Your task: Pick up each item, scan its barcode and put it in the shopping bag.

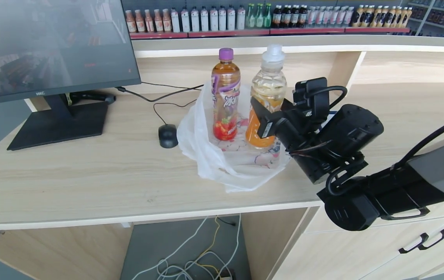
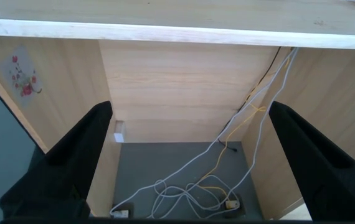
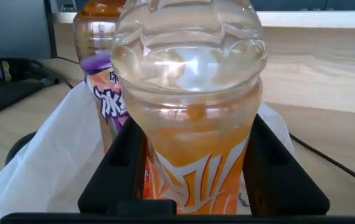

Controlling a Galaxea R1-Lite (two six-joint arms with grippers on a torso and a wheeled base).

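I count two drink bottles upright in the white translucent plastic shopping bag (image 1: pixel 206 155) on the light wood tabletop (image 1: pixel 89 175): one purple-capped amber tea bottle (image 1: pixel 225 101) and one clear-capped orange-labelled bottle (image 1: pixel 268 89). The right end effector (image 1: pixel 262 122) is clamped on the latter's lower half. The left end effector (image 2: pixel 190 124) hangs wide open, holding nothing, below the tabletop edge.

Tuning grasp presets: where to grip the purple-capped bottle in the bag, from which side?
Purple-capped bottle: likely its straight labelled body, coming level from the robot's side over the low front of the bag; it stands upright, orange-label bottle close on its right.
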